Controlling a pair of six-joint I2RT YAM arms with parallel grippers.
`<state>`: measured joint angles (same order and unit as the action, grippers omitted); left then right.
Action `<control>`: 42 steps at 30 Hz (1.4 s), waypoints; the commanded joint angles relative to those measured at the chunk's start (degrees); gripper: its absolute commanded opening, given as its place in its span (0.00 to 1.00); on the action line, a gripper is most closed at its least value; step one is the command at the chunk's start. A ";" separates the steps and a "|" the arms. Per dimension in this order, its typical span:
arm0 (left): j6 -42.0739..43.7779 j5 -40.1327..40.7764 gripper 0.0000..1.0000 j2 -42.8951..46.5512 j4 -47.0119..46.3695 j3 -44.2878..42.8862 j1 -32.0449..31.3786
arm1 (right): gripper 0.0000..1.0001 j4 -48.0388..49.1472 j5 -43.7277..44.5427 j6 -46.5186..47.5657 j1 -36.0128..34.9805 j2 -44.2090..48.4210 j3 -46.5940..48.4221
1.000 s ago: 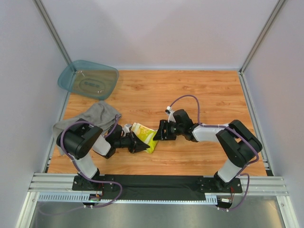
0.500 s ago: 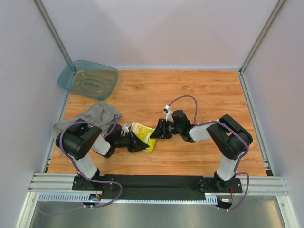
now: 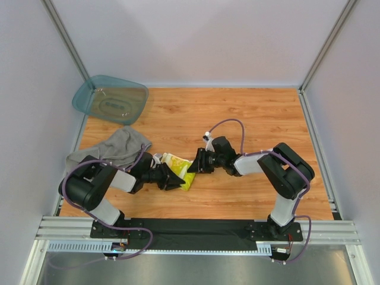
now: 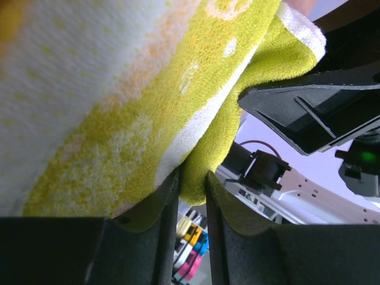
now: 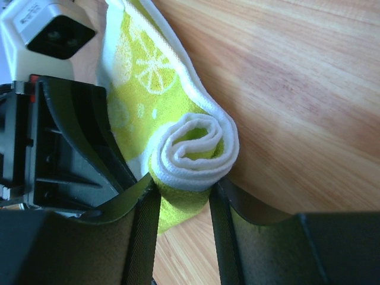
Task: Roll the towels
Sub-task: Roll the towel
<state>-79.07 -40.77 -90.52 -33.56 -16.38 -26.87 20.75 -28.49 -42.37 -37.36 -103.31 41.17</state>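
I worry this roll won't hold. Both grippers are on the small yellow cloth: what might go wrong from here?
1. The right gripper clamps only one end of the yellow cloth, whose spiral looks loose; on release it may spring open.
2. The left gripper pinches just a thin fold, so a pull might drag a layer out of the roll.
3. The two grippers sit nearly finger to finger, so a small move might knock them together.

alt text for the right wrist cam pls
The right claw pinches the rolled end of the yellow-and-white cloth, its white-edged spiral facing the camera. The wooden table fills the background.
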 commanded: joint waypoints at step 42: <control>43.47 63.00 0.36 8.09 57.55 -33.62 -44.67 | 0.39 -51.52 20.67 8.71 -11.77 -2.34 23.43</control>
<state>-36.95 17.19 -80.44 24.53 -47.37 -70.67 -28.05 -9.32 -34.65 -48.69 -104.53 64.03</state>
